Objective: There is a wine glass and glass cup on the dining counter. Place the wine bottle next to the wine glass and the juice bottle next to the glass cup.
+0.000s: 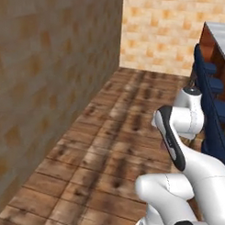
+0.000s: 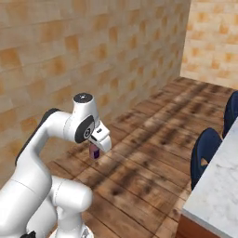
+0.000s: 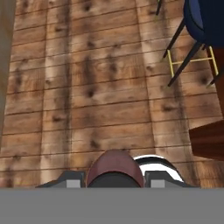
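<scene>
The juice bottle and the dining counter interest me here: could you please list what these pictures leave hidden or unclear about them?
- Juice bottle, right base view: small, its upper part hidden by the gripper; label unreadable.
- Juice bottle, hand view: just a rounded dark-red top between the fingers; the rest is hidden below.
- Dining counter, right base view: cut off by the right and bottom edges, so any glasses on it cannot be seen.
- Dining counter, left base view: one corner, cut by the right edge.
</scene>
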